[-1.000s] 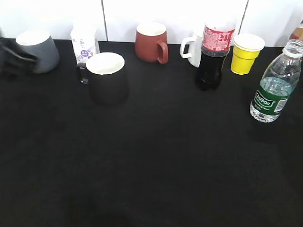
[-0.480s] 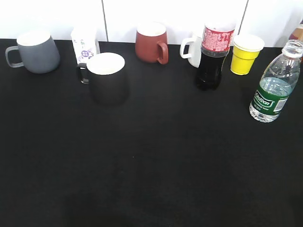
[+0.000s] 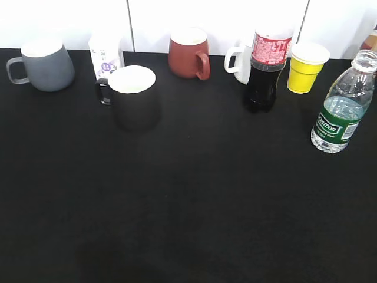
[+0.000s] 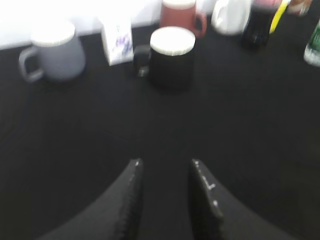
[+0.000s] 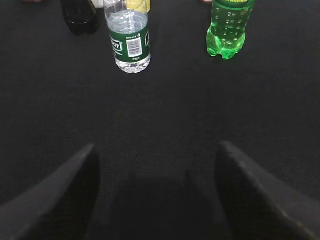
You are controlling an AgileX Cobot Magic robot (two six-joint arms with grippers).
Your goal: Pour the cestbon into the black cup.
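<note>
The cestbon (image 3: 340, 112), a clear ribbed bottle with a green label, stands upright at the right edge of the black table. It also shows in the right wrist view (image 5: 130, 37), far ahead of my right gripper (image 5: 157, 146), which is wide open and empty. The black cup (image 3: 133, 96), white inside, stands upright at the left middle with its handle to the left. In the left wrist view the black cup (image 4: 171, 59) is well ahead of my left gripper (image 4: 164, 164), which is open and empty. Neither arm shows in the exterior view.
Along the back stand a grey mug (image 3: 44, 63), a small white carton (image 3: 105, 54), a dark red mug (image 3: 188, 53), a white mug (image 3: 238, 59), a cola bottle (image 3: 266, 68) and a yellow cup (image 3: 306, 66). A green soda bottle (image 5: 229, 27) stands right of the cestbon.
The left arm, a blur in front of the grey mug one second ago, has drawn out of the exterior view. The objects have not moved.
</note>
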